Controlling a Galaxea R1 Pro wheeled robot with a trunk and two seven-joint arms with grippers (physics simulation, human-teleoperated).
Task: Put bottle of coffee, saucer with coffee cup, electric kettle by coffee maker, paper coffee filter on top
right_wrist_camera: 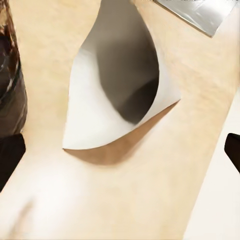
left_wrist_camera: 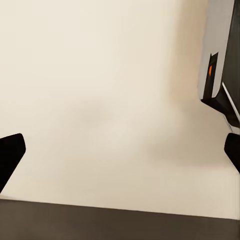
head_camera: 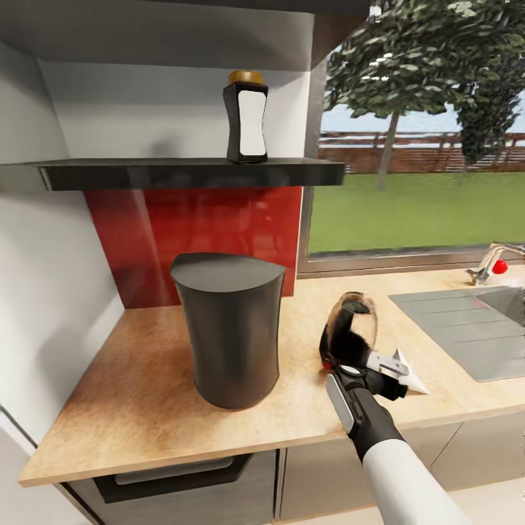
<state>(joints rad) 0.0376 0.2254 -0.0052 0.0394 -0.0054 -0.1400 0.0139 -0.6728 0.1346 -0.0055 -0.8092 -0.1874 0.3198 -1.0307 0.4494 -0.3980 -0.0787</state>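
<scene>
Hovering with fingers spread, the right gripper (head_camera: 390, 372) points down at the paper coffee filter (right_wrist_camera: 117, 85) lying directly beneath it on the counter (head_camera: 146, 394). The filter's cone mouth gapes toward the gripper, right of the coffee maker (head_camera: 230, 328).

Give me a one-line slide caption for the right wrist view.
Open right gripper hovering over the white paper coffee filter lying on its side on the wooden countertop.
</scene>
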